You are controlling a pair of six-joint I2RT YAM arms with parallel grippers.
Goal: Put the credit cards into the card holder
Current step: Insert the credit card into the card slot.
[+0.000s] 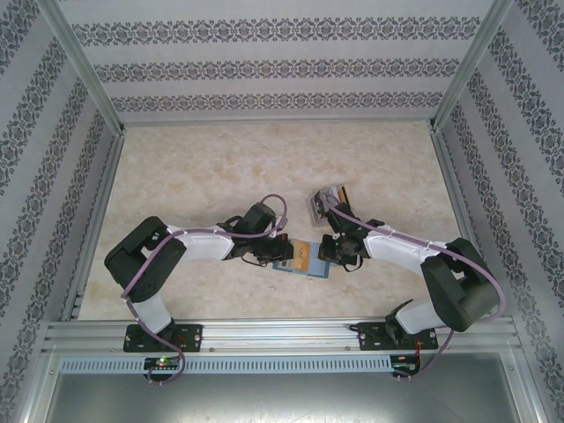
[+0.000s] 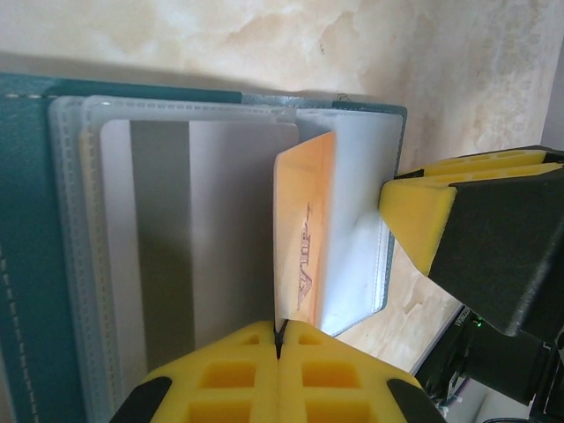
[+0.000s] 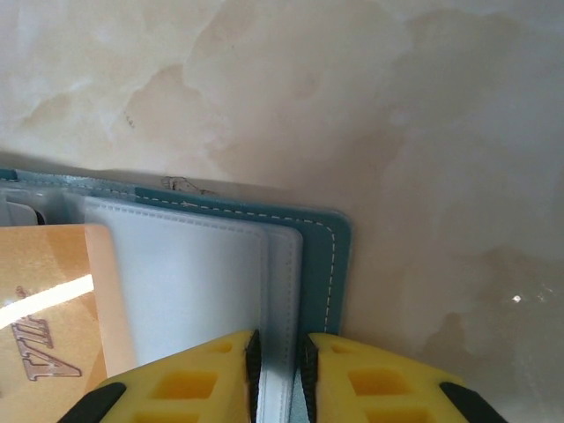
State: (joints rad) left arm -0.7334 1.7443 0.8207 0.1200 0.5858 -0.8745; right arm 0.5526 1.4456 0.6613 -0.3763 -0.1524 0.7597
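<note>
- Card holder [image 1: 300,264] lies open on the desk [image 1: 220,159], between my two hands and close to my bases, so both arms can work on it at once.
- My left hand [image 2: 278,342] is clamped tight on one end of an orange card [image 2: 304,238]. I grip it at the very end so that nearly all of it is free to slide in.
- The orange card stands on edge, raised over the pale pocket leaf [image 2: 352,203]. I judge that this angle is meant to find the mouth of a slot.
- My right hand [image 3: 279,352] is narrow, pinching the outer edge of that leaf beside the holder's teal rim. This pins the soft wallet so a push from the card does not shove it across the desk.
- A grey card [image 2: 167,264] looks seated under a clear sleeve beside the orange one, so I take the job as partly done.
- A clear box [image 1: 324,201] with what seem to be more cards sits just beyond my right hand, apart from the holder.
- Next I would lay the card flatter and feed it in. The risk is that it rides over the leaf instead of under it.
</note>
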